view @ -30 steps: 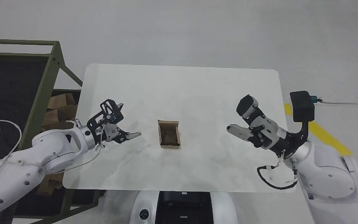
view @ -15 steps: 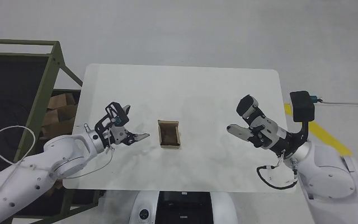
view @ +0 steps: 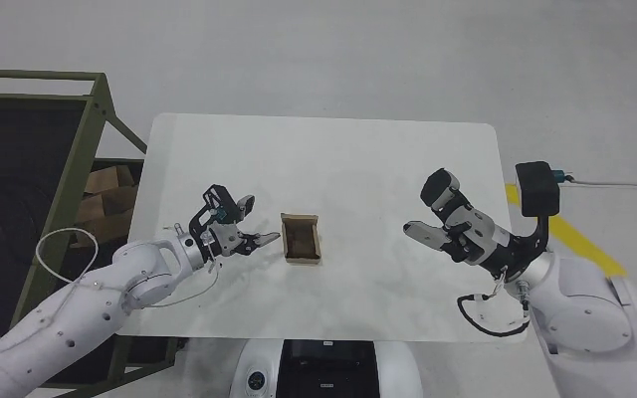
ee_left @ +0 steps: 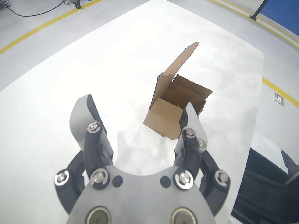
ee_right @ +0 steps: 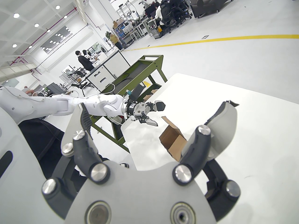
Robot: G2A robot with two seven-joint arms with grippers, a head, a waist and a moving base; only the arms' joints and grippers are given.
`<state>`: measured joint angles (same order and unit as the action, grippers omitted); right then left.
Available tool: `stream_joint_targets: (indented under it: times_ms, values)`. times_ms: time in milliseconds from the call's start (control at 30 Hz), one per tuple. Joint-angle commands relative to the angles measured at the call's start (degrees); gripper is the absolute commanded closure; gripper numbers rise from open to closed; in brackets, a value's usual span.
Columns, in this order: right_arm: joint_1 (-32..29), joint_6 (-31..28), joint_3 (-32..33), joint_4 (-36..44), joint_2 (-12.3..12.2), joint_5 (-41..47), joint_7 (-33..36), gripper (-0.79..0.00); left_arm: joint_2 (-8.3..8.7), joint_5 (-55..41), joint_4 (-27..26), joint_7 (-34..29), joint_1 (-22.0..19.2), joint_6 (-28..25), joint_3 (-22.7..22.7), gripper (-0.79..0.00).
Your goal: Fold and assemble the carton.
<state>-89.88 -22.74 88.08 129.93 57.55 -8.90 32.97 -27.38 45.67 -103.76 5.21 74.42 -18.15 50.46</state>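
Cannot see near corner of carton (ee_left: 163,117) behind one finger (ee_left: 195,124) of left gripper (view: 257,221). Logged carton at middle of table (view: 398,159), top open, one flap upright, bare cardboard inside. Found left gripper spread wide, gripping nothing, just beside carton. Found right gripper (view: 426,209) likewise spread, well apart from carton.

Carton (view: 301,239) stands alone mid-table (view: 398,149), open on top, one tall flap upright, the only raised obstacle there. Wide bare table lies between it and the right gripper (view: 425,207). The left gripper (ee_left: 139,101), jaws spread, sits just beside the carton; a green rack (view: 100,109) flanks the table's left edge.
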Motion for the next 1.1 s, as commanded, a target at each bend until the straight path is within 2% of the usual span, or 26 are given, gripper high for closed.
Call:
stream_joint_targets:
  times_ms: [0, 67, 167, 233, 433, 700, 1067]
  values:
    - [0.0, 0.0, 0.0, 0.0, 0.0, 0.0, 0.0, -0.785, -1.39, 0.5, 1.6, 0.2, -1.9, -0.8, -1.6, -0.606]
    - [0.0, 0.0, 0.0, 0.0, 0.0, 0.0, 0.0, -0.785, -2.77, 0.3, 3.5, 0.6, -3.7, -1.9, -3.1, -0.582]
    - [0.0, 0.0, 0.0, 0.0, 0.0, 0.0, 0.0, -0.785, -4.69, 0.7, 6.4, 1.7, -6.4, -4.9, -4.9, -0.588]
    - [0.0, 0.0, 0.0, 0.0, 0.0, 0.0, 0.0, -0.785, -5.89, 1.2, 8.1, 2.4, -8.0, -6.7, -6.1, -0.557]
    - [0.0, 0.0, 0.0, 0.0, 0.0, 0.0, 0.0, -0.785, -8.87, 1.9, 13.4, 3.7, -12.2, -11.7, -8.1, -0.385]
    - [0.0, 0.0, 0.0, 0.0, 0.0, 0.0, 0.0, -0.785, -11.48, 5.3, 16.3, 4.0, -15.0, -14.1, -9.2, -0.376]
    - [0.0, 0.0, 0.0, 0.0, 0.0, 0.0, 0.0, -0.785, -13.52, 7.7, 17.4, 3.7, -16.4, -15.6, -8.3, -0.382]
